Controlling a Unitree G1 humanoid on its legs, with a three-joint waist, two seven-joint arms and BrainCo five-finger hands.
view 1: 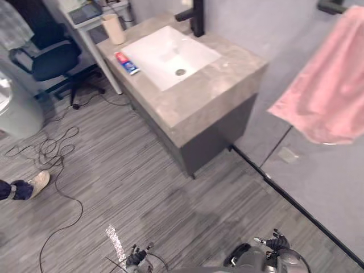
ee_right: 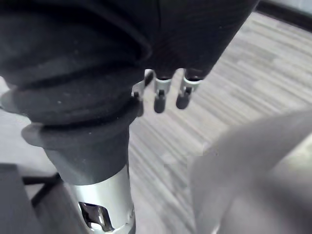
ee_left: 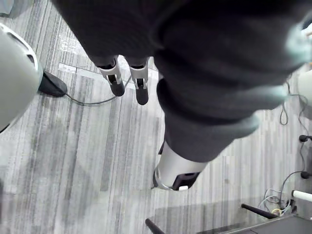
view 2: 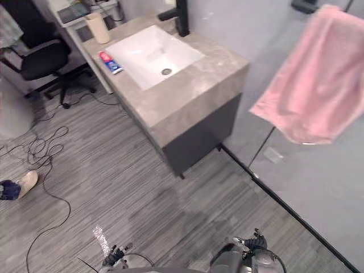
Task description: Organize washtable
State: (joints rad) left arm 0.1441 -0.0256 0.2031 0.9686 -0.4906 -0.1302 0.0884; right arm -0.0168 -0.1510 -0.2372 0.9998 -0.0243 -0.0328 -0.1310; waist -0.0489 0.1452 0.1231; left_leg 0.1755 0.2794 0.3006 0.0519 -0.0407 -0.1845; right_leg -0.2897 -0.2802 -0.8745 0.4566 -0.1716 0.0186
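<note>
The grey stone washtable [view 1: 199, 96] stands ahead of me against the wall, with a white basin [view 1: 165, 54] sunk into its top. A red, white and blue toothpaste tube [view 1: 126, 62] lies on the rim left of the basin. A beige cup [view 1: 114, 28] stands at the far left corner, and a black faucet [view 1: 196, 17] rises behind the basin. My left hand [view 1: 136, 259] and right hand [view 1: 273, 244] hang low over the floor, far from the table. Both are open and hold nothing, with straight fingers [ee_left: 117, 83] on the left and straight fingers [ee_right: 161, 100] on the right.
A pink towel [view 1: 330, 85] hangs from a wall rail at the right. A black office chair [view 1: 54, 60] and a white desk [view 1: 85, 17] stand left of the washtable. Loose cables [view 1: 51, 148] lie on the striped floor, near a person's shoe [view 1: 37, 183].
</note>
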